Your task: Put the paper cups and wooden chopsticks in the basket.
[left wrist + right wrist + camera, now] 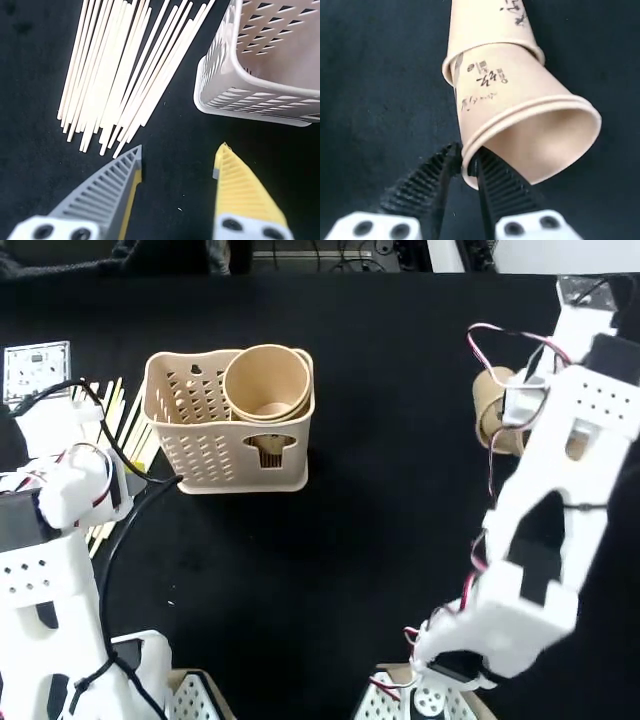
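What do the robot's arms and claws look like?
The left arm and right arm are blocky white plastic with dotted holes and red, white and black wires. The left claw has ribbed, pointed fingers, one grey, one yellow; the right claw's are black.

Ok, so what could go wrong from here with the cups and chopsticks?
The right gripper pinches only the rim of the paper cup stack, whose cups nest crookedly, so one may slip off. The basket already holds other cups at one end; the stack could catch on them. The chopsticks lie in a loose fan, so the open left gripper may grab few and scatter the rest.
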Robot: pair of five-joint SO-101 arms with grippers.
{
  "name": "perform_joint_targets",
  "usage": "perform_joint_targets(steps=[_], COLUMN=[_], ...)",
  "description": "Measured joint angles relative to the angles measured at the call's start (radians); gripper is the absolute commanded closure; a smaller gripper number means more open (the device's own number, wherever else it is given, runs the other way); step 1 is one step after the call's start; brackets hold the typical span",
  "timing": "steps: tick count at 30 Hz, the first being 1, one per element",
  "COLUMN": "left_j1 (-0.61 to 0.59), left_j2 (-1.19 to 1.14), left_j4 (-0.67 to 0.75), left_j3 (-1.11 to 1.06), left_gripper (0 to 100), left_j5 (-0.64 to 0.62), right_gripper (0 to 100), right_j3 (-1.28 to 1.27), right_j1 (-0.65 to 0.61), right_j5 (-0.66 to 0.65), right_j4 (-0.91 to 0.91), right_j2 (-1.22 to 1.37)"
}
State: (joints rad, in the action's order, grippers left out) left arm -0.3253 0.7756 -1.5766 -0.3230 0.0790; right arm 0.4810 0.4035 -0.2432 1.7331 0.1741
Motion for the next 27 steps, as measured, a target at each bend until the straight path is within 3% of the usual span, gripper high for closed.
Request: perform_joint_targets(steps=[10,16,20,27], left_j1=[0.003,0.101,0.147,0.155], left_j2=[0.0,0.0,0.0,0.0], left_j4=[0.0,-0.048,-0.069,-0.072], left_j3=[0.0,0.0,0.0,0.0], left_gripper=[76,76,76,77], left_j5=[0.0,0.0,0.0,0.0], right_gripper=[98.7,98.7,98.7,98.7], right_j3=[-0.222,-0.206,-0.063,0.16], right_j1=[-0.046,-0.153,-0.292,-0.698], right_j5=[-0.157,-0.219,-0.224,-0.193], right_j4=[0.002,0.002,0.002,0.002], right_j2=[-0.506,-0.654,-0.678,-0.615])
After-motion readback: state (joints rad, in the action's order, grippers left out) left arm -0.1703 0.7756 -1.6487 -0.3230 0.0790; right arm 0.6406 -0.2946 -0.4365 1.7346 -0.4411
